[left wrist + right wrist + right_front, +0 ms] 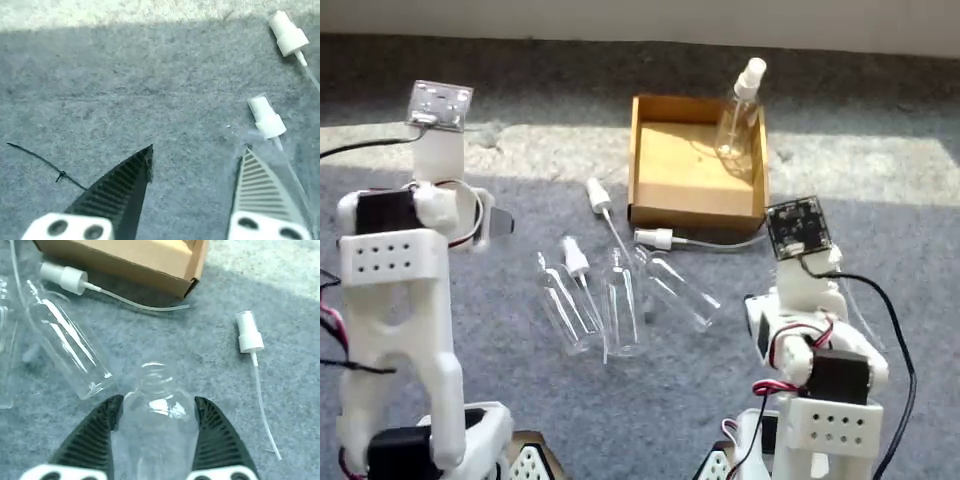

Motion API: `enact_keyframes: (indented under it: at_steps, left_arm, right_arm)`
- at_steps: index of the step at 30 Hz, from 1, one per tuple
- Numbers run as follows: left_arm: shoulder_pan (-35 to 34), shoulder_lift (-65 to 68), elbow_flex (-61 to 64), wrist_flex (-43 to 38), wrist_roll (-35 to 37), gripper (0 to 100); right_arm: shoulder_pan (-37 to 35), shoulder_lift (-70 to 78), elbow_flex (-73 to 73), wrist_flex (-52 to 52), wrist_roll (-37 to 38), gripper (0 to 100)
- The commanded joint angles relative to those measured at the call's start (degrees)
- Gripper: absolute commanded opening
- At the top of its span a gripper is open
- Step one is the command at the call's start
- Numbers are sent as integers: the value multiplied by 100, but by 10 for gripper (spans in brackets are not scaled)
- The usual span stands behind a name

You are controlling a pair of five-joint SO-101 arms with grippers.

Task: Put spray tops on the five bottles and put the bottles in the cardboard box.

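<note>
**Fig.** The right gripper (157, 401) pinches one clear bottle (155, 437) at its shoulders, neck forward. The box (150, 262) lies beyond its tips. The left gripper (198, 149) is spread wide and holds nothing, with two tops (267, 120) ahead of it. We count five bottles: one held, three lying (620, 300) between the grippers and one capped (738, 120) in the box. We count four loose tops.

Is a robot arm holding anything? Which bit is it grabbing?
The right gripper holds a clear bottle by its body, just below the open neck. The left gripper is open and holds nothing.
</note>
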Motion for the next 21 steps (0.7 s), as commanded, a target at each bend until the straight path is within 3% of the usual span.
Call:
enact_keyframes:
  at_steps: [1,8,21]
  left_arm:
    - [998,488,-312,53,264,259]
    - [1780,769,-163,-730,686,259]
    - [1833,2580,-163,-2180,1160,214]
  right_arm:
    - [-462,-391,277,-22,-308,3]
    - [-708,-453,655,-207,-343,3]
    - [-1174,-488,866,-312,-598,4]
